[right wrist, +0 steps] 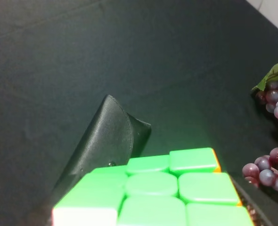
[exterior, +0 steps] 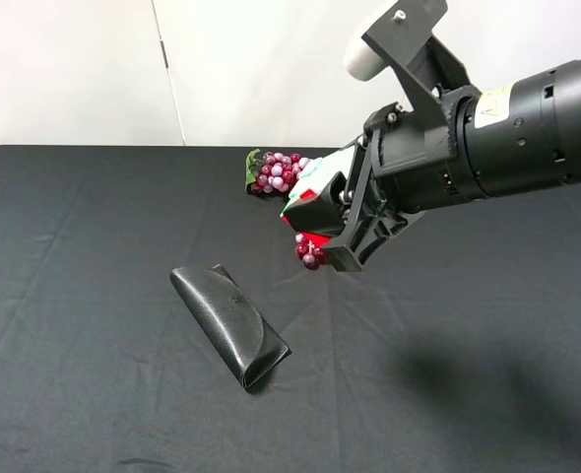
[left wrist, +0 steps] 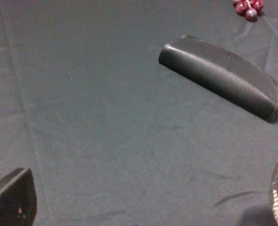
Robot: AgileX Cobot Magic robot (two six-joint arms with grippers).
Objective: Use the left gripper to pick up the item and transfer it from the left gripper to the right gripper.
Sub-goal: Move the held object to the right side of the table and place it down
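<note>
Exterior high: R arm [exterior: 527, 123] aloft, R fingers [exterior: 357, 251] gripping cube [exterior: 313, 195], L fingers [left wrist: 12, 197] spread, empty.

The puzzle cube [right wrist: 167, 188] is showing its green face very close to the camera. Beyond it a black glasses case [right wrist: 106, 136] is lying on the dark counter [right wrist: 82, 56], and red grapes [right wrist: 275, 103] are lying apart from it.

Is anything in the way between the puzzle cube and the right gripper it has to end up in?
Nothing visible. The cube is held in the right gripper, raised off the table; the glasses case and grapes lie on the cloth.
</note>
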